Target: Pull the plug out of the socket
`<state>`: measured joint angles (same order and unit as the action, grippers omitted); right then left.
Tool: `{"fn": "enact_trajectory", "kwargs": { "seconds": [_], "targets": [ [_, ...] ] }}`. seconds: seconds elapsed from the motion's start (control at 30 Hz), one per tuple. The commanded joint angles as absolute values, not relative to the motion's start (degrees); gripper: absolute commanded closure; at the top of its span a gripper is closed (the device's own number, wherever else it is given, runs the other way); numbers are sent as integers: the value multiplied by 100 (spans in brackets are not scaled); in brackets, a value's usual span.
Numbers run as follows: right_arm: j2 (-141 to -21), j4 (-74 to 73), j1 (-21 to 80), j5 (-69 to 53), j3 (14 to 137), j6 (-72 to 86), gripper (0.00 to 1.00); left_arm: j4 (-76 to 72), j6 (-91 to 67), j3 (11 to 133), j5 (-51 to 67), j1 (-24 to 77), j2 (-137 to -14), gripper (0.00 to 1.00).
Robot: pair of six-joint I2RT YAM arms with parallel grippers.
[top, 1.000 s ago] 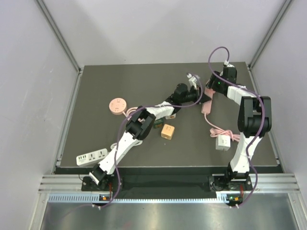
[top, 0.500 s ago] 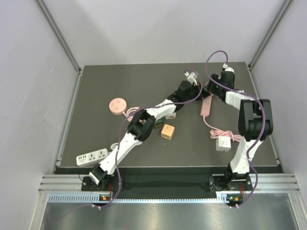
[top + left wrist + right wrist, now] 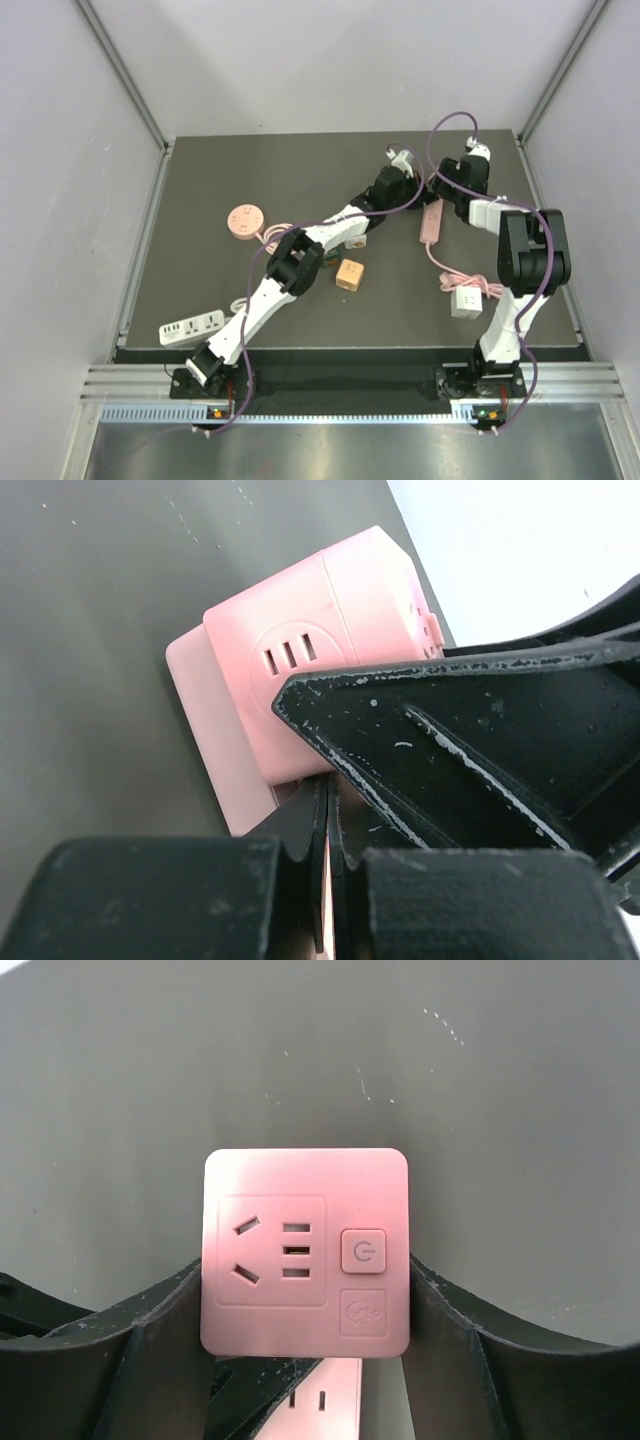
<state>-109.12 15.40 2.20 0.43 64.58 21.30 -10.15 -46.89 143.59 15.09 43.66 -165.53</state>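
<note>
From above, the left tool (image 3: 415, 183) and right tool (image 3: 443, 185) meet at the far right of the desk (image 3: 250, 160), over the far end of the pink power strip (image 3: 431, 222). The rest of the strip lies flat, running toward the near side. The plug itself is hidden under the tools here. In the left wrist view, the pink cube plug (image 3: 330, 630) sits against the strip's flat end (image 3: 215, 730) with no gap showing between them, so it looks seated. The left tool's fingers (image 3: 300, 820) are narrow, almost together, with a sliver of pink in the slit. That reads as empty fingers with their tips at the seam between cube and strip, though the contact is hard to confirm. In the right wrist view, the right tool is closed on the cube (image 3: 305, 1250), with a finger pressed to each side wall and the cube's socket face and button square to the camera. The strip (image 3: 310, 1410) shows below it. To pull well, lift the cube straight off along its pins without rocking it. Hold the strip firmly down on the desk so it does not rise with the cube. The cube's smooth walls could slip, so the squeeze should be firm before the pull.
</note>
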Motion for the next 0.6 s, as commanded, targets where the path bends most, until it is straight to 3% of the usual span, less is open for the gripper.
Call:
{"fn": "enact_trajectory", "kwargs": {
  "seconds": [0.0, 0.2, 0.4, 0.57],
  "targets": [
    [-10284, 3205, 518, -334, 6452, 2329, 100, 209, -4544, 14439, 1345, 4447, -17050, 100],
    [-10072, 2683, 545, -185, 6845, 2320, 100, 220, -4869, 14642, 1529, 4351, -17297, 100],
    [-10836, 151, 290, -808, 8823, 2347, 100, 211, -4860, 14643, 1538, 4359, -17288, 100],
    [-11013, -45, 246, -993, 8930, 2268, 100, 202, -4887, 14634, 1538, 4351, -17288, 100]
  ]
}}
